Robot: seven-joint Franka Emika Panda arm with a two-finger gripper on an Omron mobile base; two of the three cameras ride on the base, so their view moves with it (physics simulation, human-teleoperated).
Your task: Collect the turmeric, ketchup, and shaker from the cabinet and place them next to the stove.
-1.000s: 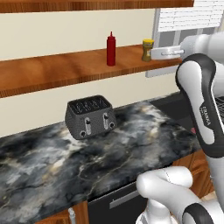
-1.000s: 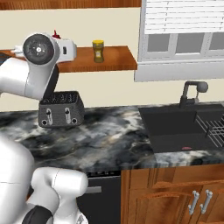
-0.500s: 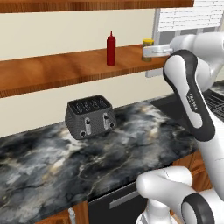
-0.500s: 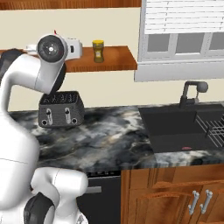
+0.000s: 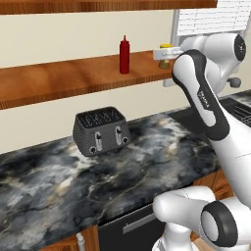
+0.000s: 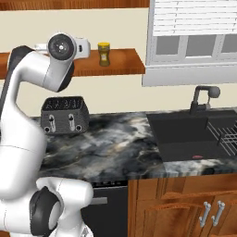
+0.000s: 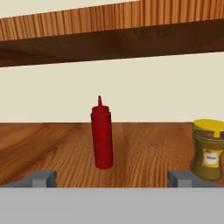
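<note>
Tool (image 7: 112, 179) fingers spread wide, empty, level with the cabinet (image 7: 57, 144) shelf. Ketchup (image 7: 102, 135) stands upright straight ahead between them, farther back; turmeric (image 7: 208, 149) sits just beside one fingertip.

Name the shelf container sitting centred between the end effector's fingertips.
The ketchup: the tall red bottle stands midway between the two fingertips in the hand view, while the yellow-lidded turmeric sits off by one fingertip.

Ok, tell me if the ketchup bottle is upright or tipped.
Upright: the ketchup bottle stands on its base on the shelf, nozzle pointing straight up.
</note>
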